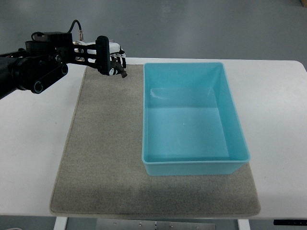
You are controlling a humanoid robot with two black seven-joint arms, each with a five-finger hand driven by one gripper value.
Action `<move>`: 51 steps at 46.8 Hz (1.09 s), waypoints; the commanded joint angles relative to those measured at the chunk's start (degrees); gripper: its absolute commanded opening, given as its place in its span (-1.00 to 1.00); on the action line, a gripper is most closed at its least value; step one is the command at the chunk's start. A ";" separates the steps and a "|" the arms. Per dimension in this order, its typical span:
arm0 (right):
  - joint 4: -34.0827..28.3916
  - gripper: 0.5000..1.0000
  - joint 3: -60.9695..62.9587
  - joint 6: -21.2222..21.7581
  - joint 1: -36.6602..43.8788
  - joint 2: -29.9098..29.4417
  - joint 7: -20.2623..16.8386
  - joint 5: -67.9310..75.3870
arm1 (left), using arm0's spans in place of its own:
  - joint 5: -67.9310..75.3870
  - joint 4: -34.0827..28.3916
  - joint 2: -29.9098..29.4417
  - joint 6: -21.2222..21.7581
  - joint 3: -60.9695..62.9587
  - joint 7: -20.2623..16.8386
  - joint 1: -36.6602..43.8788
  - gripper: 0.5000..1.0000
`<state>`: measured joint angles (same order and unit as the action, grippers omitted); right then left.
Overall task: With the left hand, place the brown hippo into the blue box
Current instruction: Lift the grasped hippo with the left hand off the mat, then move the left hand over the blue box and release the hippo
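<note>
The mat (105, 158) lay nearest the camera, on the white table (33, 153), reaching from the near edge to the far edge. The blue box (192, 165) rested on the right half of the mat, open side up, with only its bare floor showing. The left arm (33, 72) entered from the left edge at the far corner, extended rightward over the table and the mat's far-left corner. The left hand (109, 60) sat just left of the box's far-left corner, apart from its rim, fingers (102, 52) curled downward. A small dark-brown piece showed under the fingers; whether this was the hippo, and whether the hand gripped it, could not be determined.
</note>
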<state>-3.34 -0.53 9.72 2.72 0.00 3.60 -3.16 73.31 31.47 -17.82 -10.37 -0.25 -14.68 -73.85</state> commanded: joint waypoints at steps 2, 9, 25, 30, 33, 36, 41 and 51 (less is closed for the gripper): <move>0.00 0.74 0.00 -0.05 0.00 0.00 0.00 0.00 | -0.27 0.09 -0.02 0.00 -1.15 -0.09 -1.20 -0.76; 0.00 0.74 0.00 -0.05 0.00 0.00 0.00 0.00 | -0.09 1.93 0.07 0.00 -3.44 -0.09 -3.22 -0.73; 0.00 0.74 0.00 -0.05 0.00 0.00 0.00 0.00 | -0.27 12.30 0.24 0.00 -7.48 -0.09 -5.60 -0.59; 0.00 0.74 0.00 0.04 0.00 0.00 0.00 0.00 | -0.36 14.50 0.50 0.00 -7.57 0.00 -5.51 -0.51; 0.00 0.74 0.00 0.04 0.00 0.00 0.00 0.00 | -0.36 15.38 0.77 -0.09 -7.66 -0.09 -5.42 -0.51; 0.00 0.74 0.00 -0.05 0.00 0.00 0.00 0.00 | -0.36 17.04 0.77 -0.18 -7.74 -0.09 -5.25 -0.51; 0.00 0.74 0.00 -0.05 0.00 0.00 0.00 0.00 | -0.36 20.82 0.86 -0.09 -7.74 -0.09 -4.99 -0.44; 0.00 0.74 0.00 0.04 0.00 0.00 0.00 0.00 | -0.36 21.88 2.09 -0.18 -7.66 -0.09 -4.55 -0.37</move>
<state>-3.34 -0.53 9.73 2.72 0.00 3.60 -3.16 72.95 53.36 -15.92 -10.52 -7.99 -14.75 -78.41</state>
